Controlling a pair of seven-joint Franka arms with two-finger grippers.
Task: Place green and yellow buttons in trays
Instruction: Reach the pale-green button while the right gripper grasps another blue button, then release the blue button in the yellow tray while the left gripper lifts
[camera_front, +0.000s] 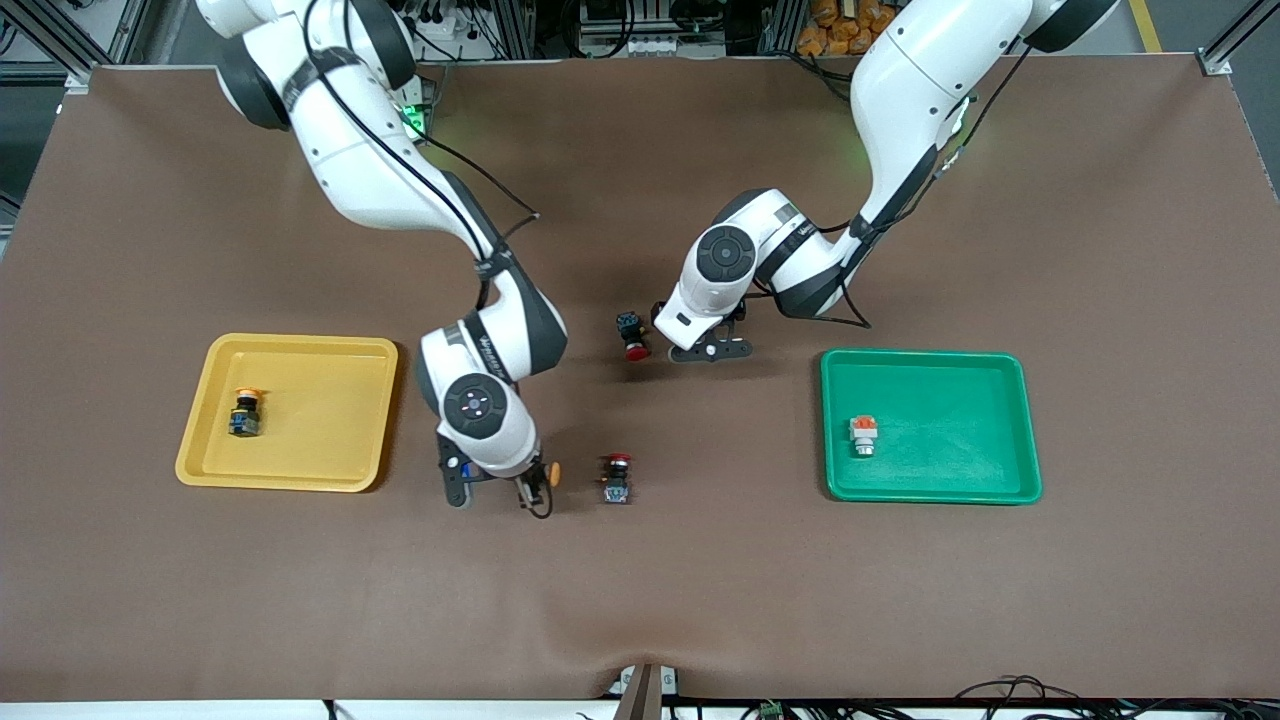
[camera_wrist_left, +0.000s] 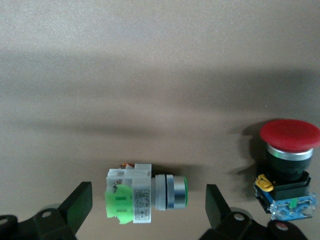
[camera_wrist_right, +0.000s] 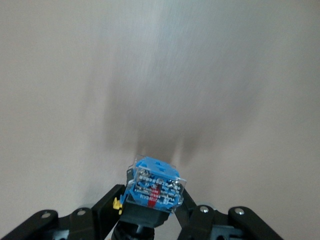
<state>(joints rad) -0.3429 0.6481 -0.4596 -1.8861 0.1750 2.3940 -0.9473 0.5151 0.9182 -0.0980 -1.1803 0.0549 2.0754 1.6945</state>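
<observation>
My right gripper (camera_front: 500, 487) is shut on a yellow button (camera_wrist_right: 152, 191) with a black-and-blue body. It holds the button over the table between the yellow tray (camera_front: 205, 470) and a red-capped switch, and the button's orange cap (camera_front: 553, 472) sticks out sideways. My left gripper (camera_wrist_left: 147, 207) is open and low over a green button (camera_wrist_left: 145, 200), which lies on its side between the fingers (camera_wrist_left: 217, 210) and touches neither. In the front view the left gripper (camera_front: 712, 348) hides this button. One yellow button (camera_front: 245, 412) lies in the yellow tray. One green button (camera_front: 863, 435) lies in the green tray (camera_front: 1000, 480).
A red-capped switch (camera_front: 632, 335) lies beside my left gripper, toward the right arm's end; it also shows in the left wrist view (camera_wrist_left: 287, 170). A second red-capped switch (camera_front: 617, 480) lies nearer to the front camera, close to my right gripper.
</observation>
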